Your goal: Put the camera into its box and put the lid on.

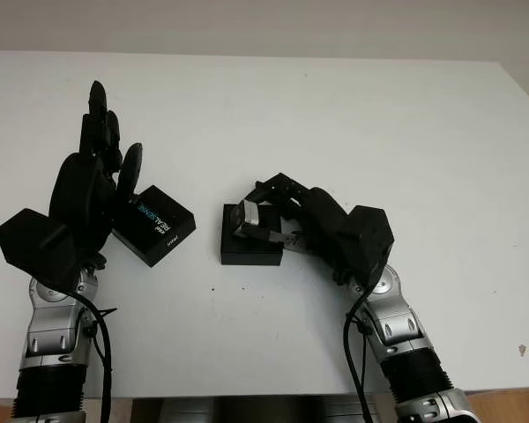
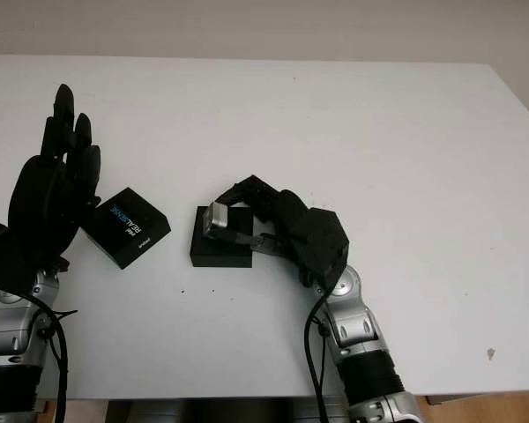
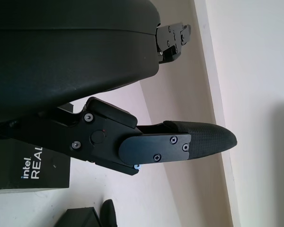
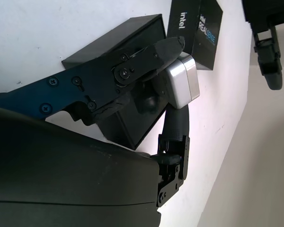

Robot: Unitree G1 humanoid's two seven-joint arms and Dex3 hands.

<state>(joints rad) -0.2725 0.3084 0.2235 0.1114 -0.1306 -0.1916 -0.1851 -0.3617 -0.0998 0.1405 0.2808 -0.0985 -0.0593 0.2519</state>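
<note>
While clamped in right robot hand (image 1: pixel 286 225), silver camera (image 1: pixel 245 218) over black box (image 1: pixel 249 248), printed lid (image 1: pixel 154 225) beside raised, open left robot hand (image 1: pixel 88 189)

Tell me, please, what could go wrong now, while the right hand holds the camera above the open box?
1. The right hand grips the silver camera only at its ends, tilted over the black box; it might slip or catch on the rim.
2. The box is light and unheld, so a push could slide it on the white table.
3. The left hand, open, stands close to the lid and may knock it.
</note>
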